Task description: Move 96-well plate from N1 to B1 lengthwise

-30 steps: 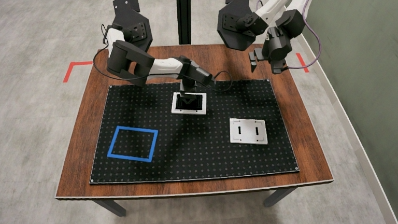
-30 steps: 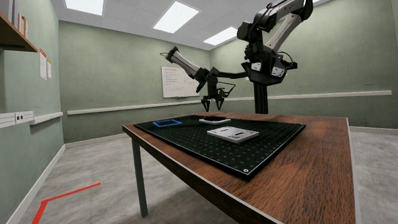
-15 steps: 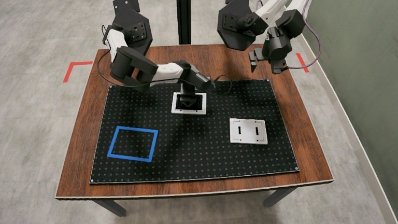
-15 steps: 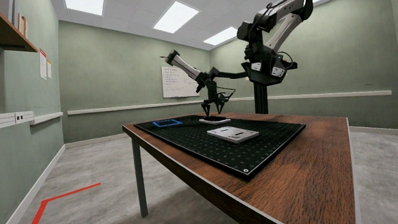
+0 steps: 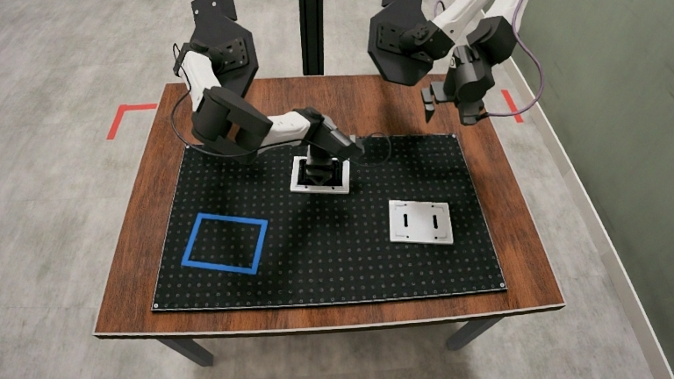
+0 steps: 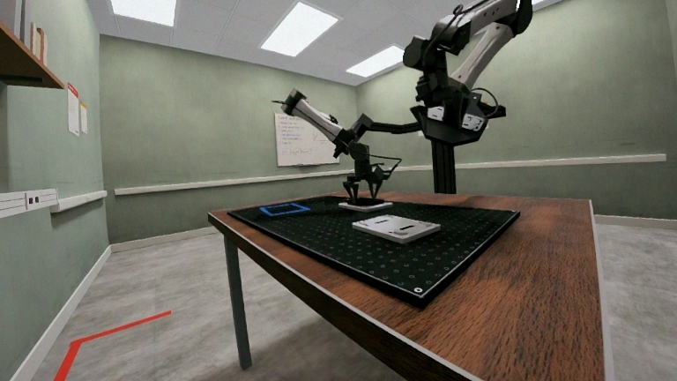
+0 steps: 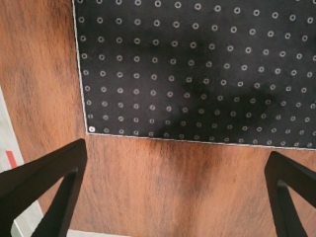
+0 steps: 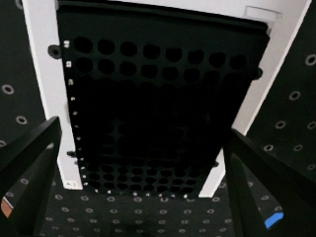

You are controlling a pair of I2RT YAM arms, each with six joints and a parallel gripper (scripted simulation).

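The black 96-well plate [image 5: 337,174] [image 8: 173,71] sits in a white nest [image 5: 297,188] [image 6: 367,207] [image 8: 53,89] near the back middle of the board in the top view. My right gripper [image 6: 362,198] [image 8: 145,130] is open, low over the plate, with one finger towards each long side. Whether the fingertips touch the plate or nest I cannot tell. The blue taped outline [image 5: 218,268] [image 6: 286,212] lies on the board, left in the top view, with nothing in it; a bit of it shows in the right wrist view [image 8: 274,219]. My left gripper [image 7: 177,155] is open and empty, above the table's rear edge area.
A second white nest [image 5: 420,231] [image 6: 397,232], with two dark slots and no plate, lies on the right of the black perforated board [image 5: 327,265] in the top view. The wooden table [image 5: 527,265] surrounds the board. My right forearm spans the board's back left in that view.
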